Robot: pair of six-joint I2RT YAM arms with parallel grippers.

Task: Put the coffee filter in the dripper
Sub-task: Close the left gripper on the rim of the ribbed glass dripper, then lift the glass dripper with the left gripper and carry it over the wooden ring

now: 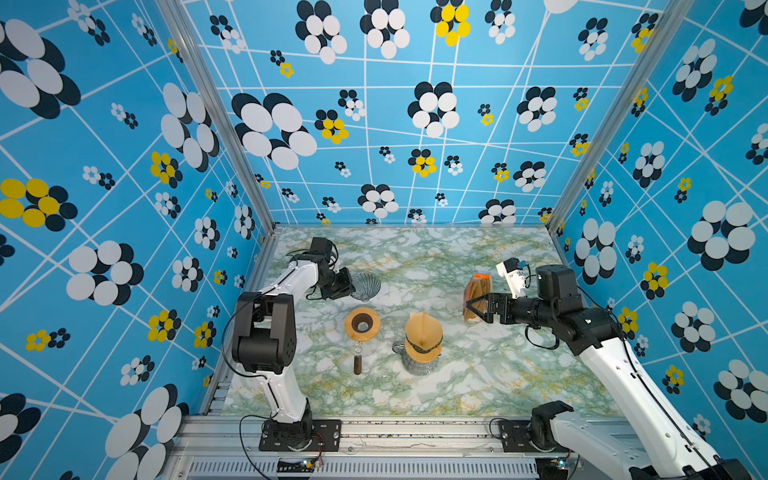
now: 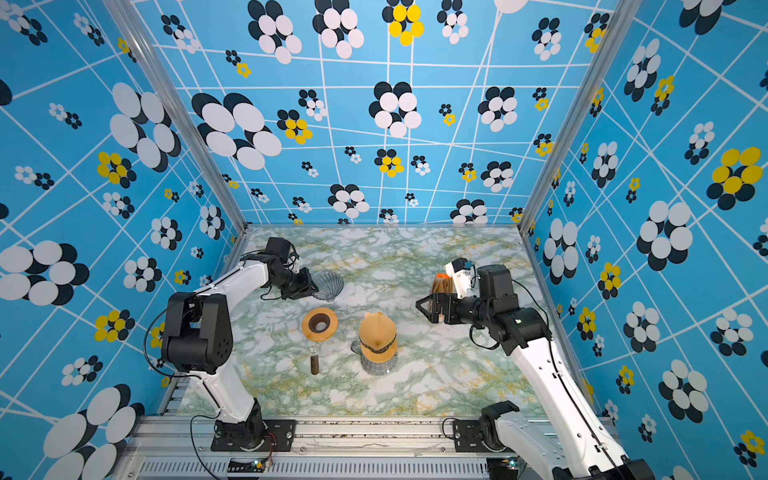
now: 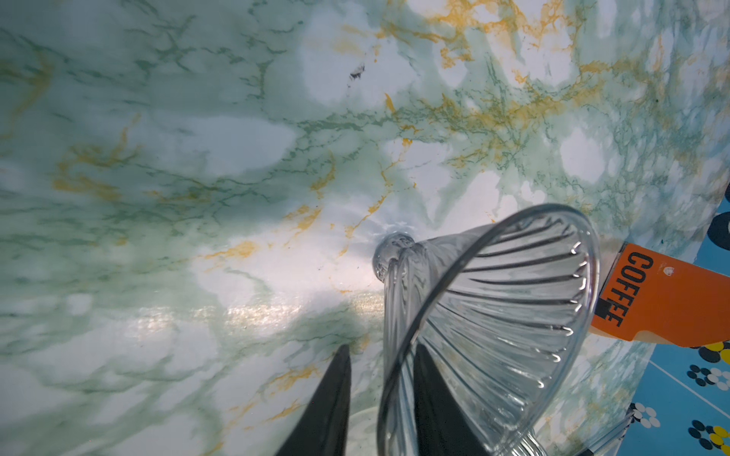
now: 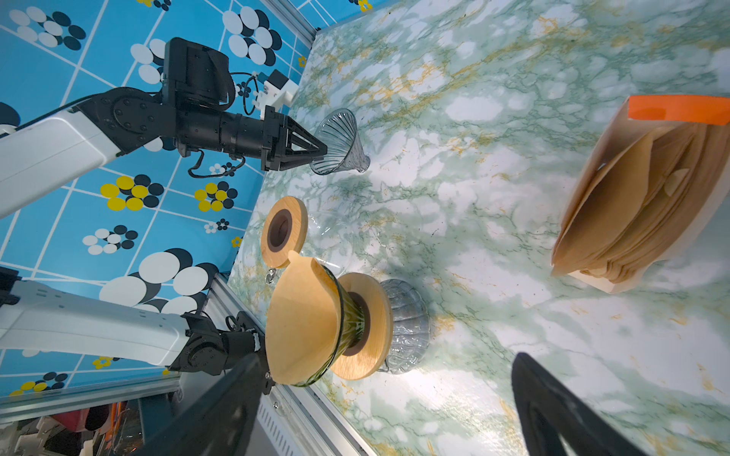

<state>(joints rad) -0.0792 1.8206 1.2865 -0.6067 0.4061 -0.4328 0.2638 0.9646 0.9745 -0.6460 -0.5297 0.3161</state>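
Plainly, the step in hand looks to be securing the glass dripper. It lies on its side on the marble-patterned table, toward the far left in both top views, with its mouth turned to the left gripper. That gripper's jaws stand narrow, one finger inside the rim and one outside. A sliver of table shows between the outer finger and the glass, so I cannot tell whether the pinch is firm. To do this well, I judge, the grip should take the rim squarely and gently, since ribbed glass is slick and brittle. It should then turn the cone upright, probably onto the empty wooden collar nearby, before any paper goes in. The right gripper is spread wide and holds nothing. It sits beside the stack of coffee filters at the right of the table, well apart from the glass dripper. The filters are tan paper cones packed edge-on in a sleeve with an orange tab. They look thin and limp, so taking one alone likely needs a shallow pinch at an edge. Another filter already sits in a green dripper at centre.
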